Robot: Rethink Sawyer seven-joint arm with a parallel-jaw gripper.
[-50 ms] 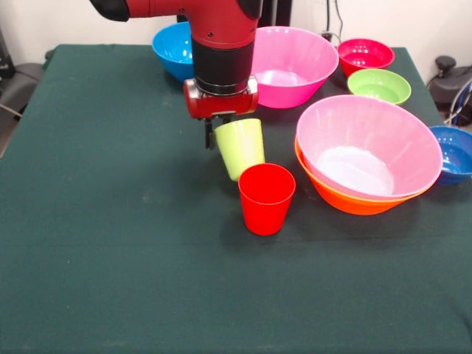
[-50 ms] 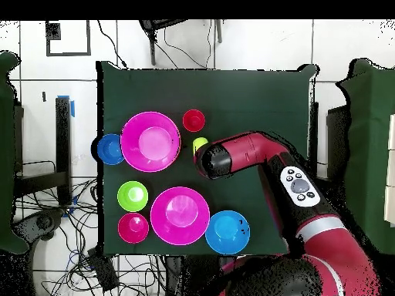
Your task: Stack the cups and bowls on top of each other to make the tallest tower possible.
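My gripper (image 1: 220, 134) is shut on the rim of the lime green cup (image 1: 240, 147), which hangs slightly tilted, mouth up. Its base is just behind the rim of the red cup (image 1: 266, 198), which stands upright on the cloth. In the overhead view the green cup (image 2: 200, 143) peeks out beside the arm's end and the red cup (image 2: 194, 120) stands next to it. To the right, a big pink bowl (image 1: 365, 151) sits nested in the orange bowl (image 1: 346, 200).
Another big pink bowl (image 1: 287, 65) and the light blue bowl (image 1: 173, 48) stand at the back. The small magenta-red bowl (image 1: 365, 55), green bowl (image 1: 379, 85) and dark blue bowl (image 1: 453, 151) line the right side of the dark green table (image 1: 110, 243).
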